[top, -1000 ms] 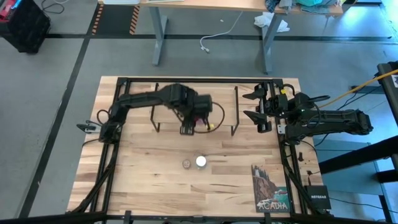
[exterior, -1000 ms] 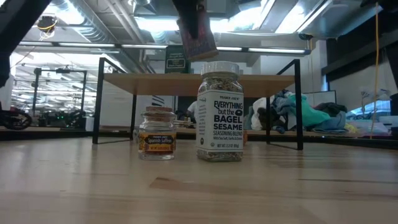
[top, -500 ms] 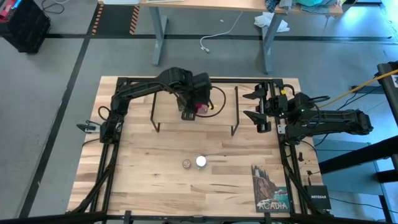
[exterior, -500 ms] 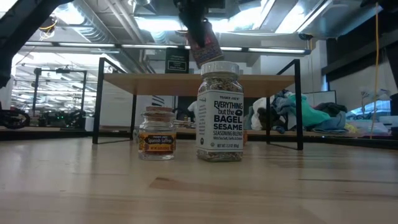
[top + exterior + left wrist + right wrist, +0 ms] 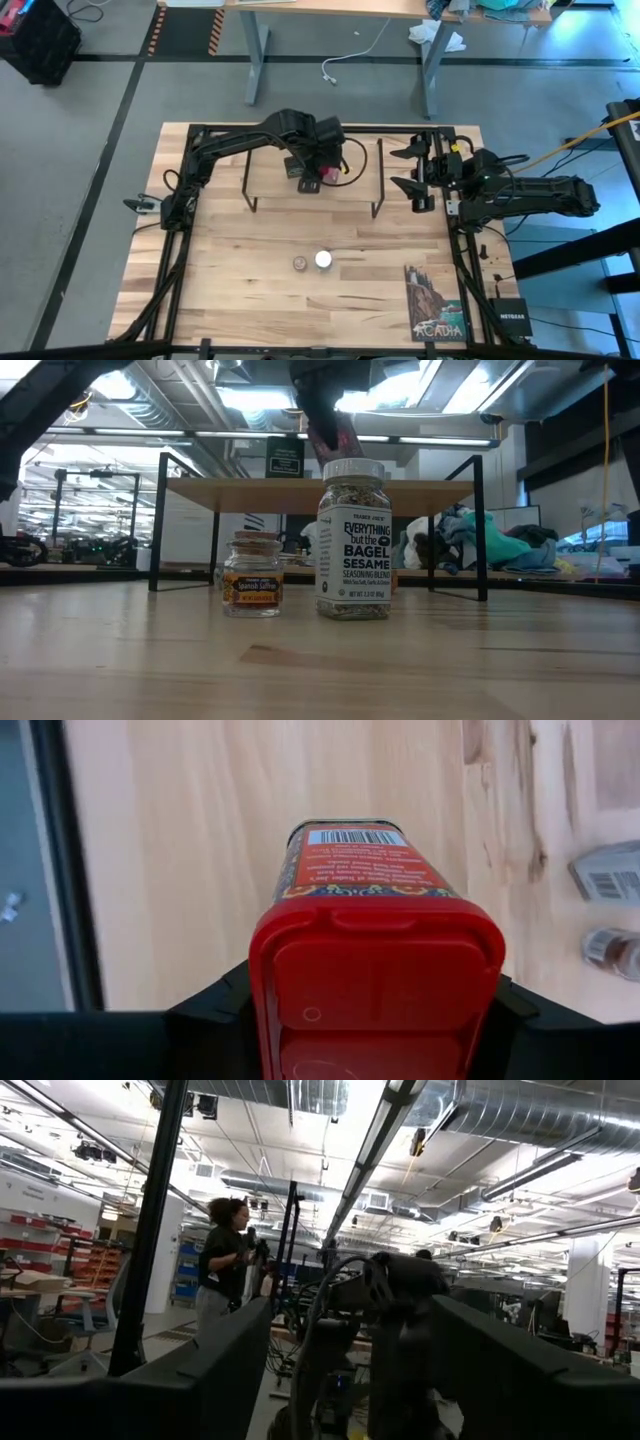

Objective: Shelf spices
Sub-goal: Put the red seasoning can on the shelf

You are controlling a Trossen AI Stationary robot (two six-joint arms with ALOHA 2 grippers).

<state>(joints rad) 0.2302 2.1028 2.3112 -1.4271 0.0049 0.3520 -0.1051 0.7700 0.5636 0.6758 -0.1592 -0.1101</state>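
- Shelf (image 5: 270, 178): light-wood plank on black wire legs, standing on the table.
- Left gripper (image 5: 312, 172): above the shelf's top, fingers pinching the red square tin (image 5: 375, 950).
- Right gripper (image 5: 412, 171): just off the shelf's right end, fingers spread, holding nothing.
- White-capped clear jar (image 5: 352, 540): upright on the table before the shelf.
- Tiny round jar (image 5: 252, 575): just beside the white-capped jar.

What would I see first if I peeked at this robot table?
The left gripper holding a bright red tin up over the little wooden shelf. Next, two spice jars near the middle of the table: a tall white-capped jar and a tiny jar beside it. The right gripper waits open at the table's right edge.
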